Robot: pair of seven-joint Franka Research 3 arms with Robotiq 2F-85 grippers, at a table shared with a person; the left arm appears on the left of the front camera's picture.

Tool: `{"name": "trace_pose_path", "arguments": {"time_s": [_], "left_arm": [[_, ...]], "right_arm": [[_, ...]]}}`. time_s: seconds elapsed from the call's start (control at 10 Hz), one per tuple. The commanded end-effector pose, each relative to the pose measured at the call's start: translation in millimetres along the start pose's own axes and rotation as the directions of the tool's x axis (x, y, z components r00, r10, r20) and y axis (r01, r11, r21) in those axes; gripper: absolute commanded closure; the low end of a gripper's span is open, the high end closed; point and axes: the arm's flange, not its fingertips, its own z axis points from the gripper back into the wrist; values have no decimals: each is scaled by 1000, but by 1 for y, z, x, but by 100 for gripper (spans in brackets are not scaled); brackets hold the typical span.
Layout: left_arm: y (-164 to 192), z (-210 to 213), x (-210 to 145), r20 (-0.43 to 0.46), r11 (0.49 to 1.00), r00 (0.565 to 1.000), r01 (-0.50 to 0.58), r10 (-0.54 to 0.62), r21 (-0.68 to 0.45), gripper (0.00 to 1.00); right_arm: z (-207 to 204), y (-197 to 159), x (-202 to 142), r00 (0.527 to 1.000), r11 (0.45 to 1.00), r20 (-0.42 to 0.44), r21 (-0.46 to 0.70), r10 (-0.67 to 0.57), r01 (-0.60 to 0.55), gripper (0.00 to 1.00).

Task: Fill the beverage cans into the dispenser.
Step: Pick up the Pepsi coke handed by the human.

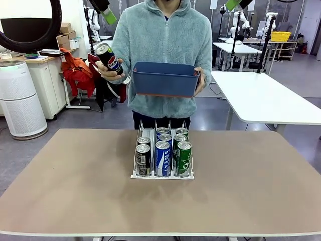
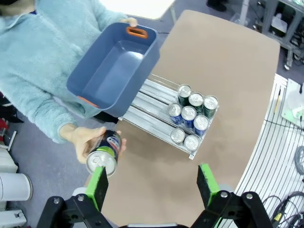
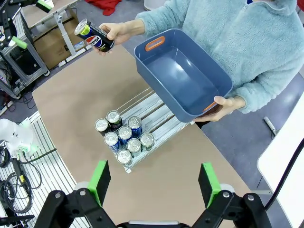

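Desk (image 1: 75, 191) mid-frame. Person (image 1: 165, 45) at far side holds empty blue bin (image 1: 164, 80), tilted. White dispenser (image 1: 161, 176) at desk centre. Left claw (image 2: 154, 183) and right claw (image 3: 154, 180) spread apart, empty, high above. Cans (image 1: 162, 155) packed at dispenser's front; Pepsi can (image 1: 109, 57) in person's other hand.

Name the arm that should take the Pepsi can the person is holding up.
Left, probably. The Pepsi can sits just beyond the open left gripper, close to one pad. From the open right gripper it lies far off, beyond the dispenser.
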Motion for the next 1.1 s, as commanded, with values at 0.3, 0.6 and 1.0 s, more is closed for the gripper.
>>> {"name": "trace_pose_path", "arguments": {"time_s": [0.3,0.6,1.0], "left_arm": [[18,-20,-10,105,984,983,-160,152,76,0],[37,-51,-22,135,965,960,-254,244,65,0],[51,-75,-40,112,946,955,-291,276,143,0]], "right_arm": [[0,1,-2,1000,1000,13,15,6,-6,1],[0,1,-2,1000,1000,13,15,6,-6,1],[0,1,-2,1000,1000,13,15,6,-6,1]]}}
